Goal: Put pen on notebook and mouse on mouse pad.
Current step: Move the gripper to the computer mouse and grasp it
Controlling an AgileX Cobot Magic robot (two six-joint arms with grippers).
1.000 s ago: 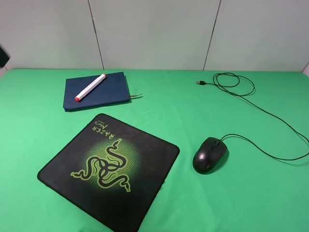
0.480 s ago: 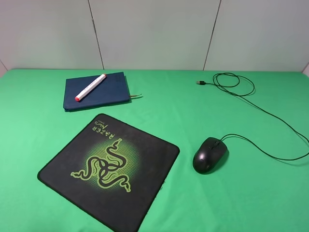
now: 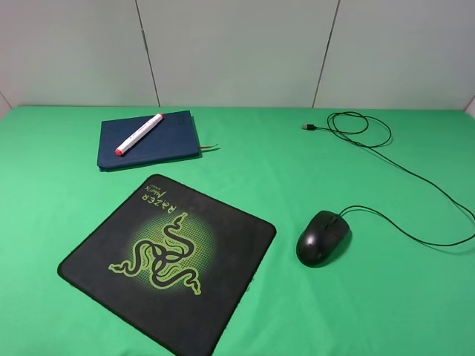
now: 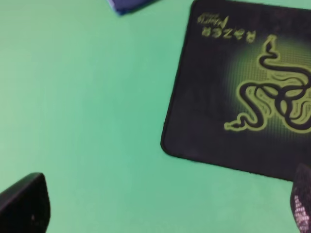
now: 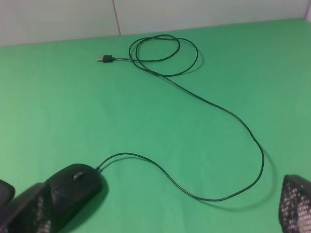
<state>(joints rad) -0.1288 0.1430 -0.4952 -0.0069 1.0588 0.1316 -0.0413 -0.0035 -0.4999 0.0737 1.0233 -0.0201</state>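
The white pen with orange-red tips lies diagonally on the navy notebook at the back left. The black mouse rests on the green cloth, just right of the Razer mouse pad and off it. Neither arm shows in the high view. In the left wrist view my left gripper is open above bare cloth beside the mouse pad, with a notebook corner at the frame's edge. My right gripper is open; the mouse sits beside one finger, partly hidden by it.
The mouse's thin black cable runs from the mouse to the right and back, ending in a loop and a USB plug at the back, just right of the middle. The notebook's ribbon sticks out toward the middle. A grey wall closes the back.
A dark part of the left arm at the far left edge of the high view one second ago has gone out of sight. The objects have not moved.
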